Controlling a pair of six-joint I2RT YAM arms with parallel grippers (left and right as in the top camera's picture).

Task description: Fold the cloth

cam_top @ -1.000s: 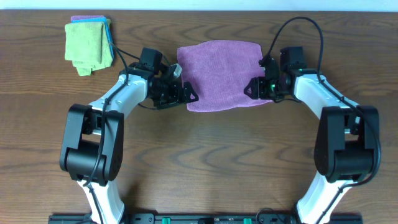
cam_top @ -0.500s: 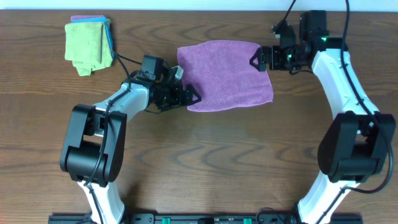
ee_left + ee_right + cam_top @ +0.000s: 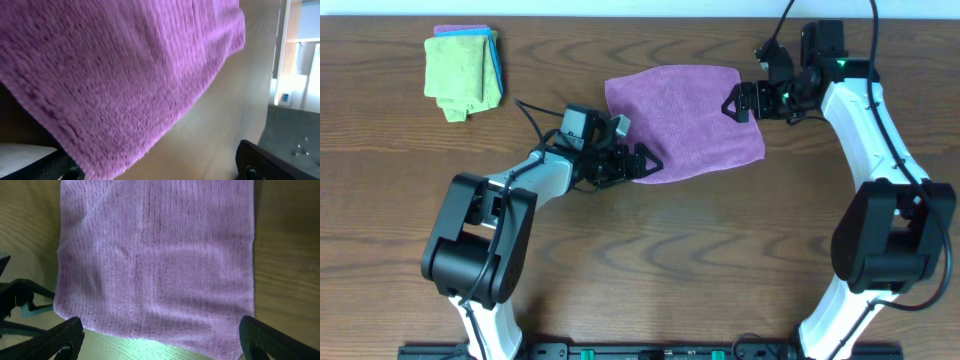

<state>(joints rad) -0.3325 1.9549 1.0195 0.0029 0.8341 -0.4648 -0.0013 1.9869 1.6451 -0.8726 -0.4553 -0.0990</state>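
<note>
The lilac cloth (image 3: 685,115) lies mostly flat at the back middle of the table, folded to a rough rectangle. My left gripper (image 3: 645,165) is open at its front-left corner. In the left wrist view the cloth (image 3: 125,75) drapes over the left finger (image 3: 45,167), while the other finger (image 3: 272,160) stands far off above bare wood. My right gripper (image 3: 735,103) hovers open over the cloth's right edge. In the right wrist view the cloth (image 3: 155,260) spreads out between the wide-apart fingers (image 3: 57,337), with nothing gripped.
A folded lime-green cloth (image 3: 460,75) rests on a blue one (image 3: 496,55) at the back left corner. The left arm's tip (image 3: 20,300) shows at the left of the right wrist view. Bare wood table (image 3: 670,260) lies in front.
My right gripper let go at the front-right corner, opened and rose toward the back right. My left gripper slid right along the front edge, nudging the front-left corner rightward.
</note>
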